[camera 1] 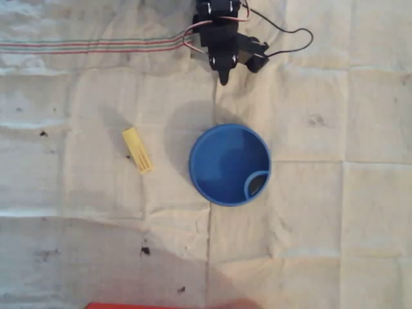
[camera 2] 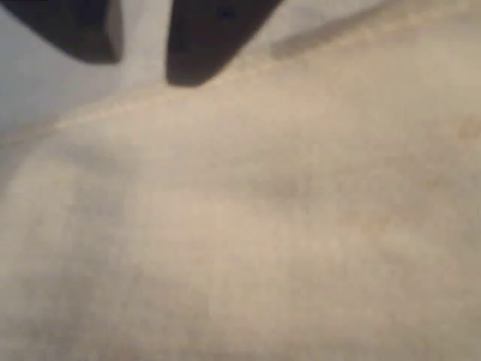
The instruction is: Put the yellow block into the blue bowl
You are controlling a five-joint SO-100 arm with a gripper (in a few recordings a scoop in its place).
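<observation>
**Arm parked at the top of the cloth, block and bowl untouched**

From where I stand, nothing has been picked up yet. The gripper (camera 1: 223, 78) sits folded back near the arm's base at the top edge of the overhead view, its dark tip pointing down toward the middle of the cloth (camera 1: 335, 225). In the wrist view two dark fingers (camera 2: 210, 37) hang at the top of the picture with a slim strip of pale cloth showing between them, so the jaws stand a little apart, narrow rather than wide, and they hold nothing.

The yellow block (camera 1: 138, 150) lies flat on the cloth, well apart from the jaws, ahead of the tip and off to its left in the overhead view. It rests at a slant, with bare cloth all round it, which I'd say leaves room for a finger to come down on each long side.

The blue bowl (camera 1: 230, 165) stands upright, mouth open, almost straight ahead of the jaws and closer to them than the block is. It sits just to the right of the block, apart from it, so the carry should be short once the block is gripped.

My guess is the reach out to the block comes first; the jaws would need turning to match its slant.
</observation>
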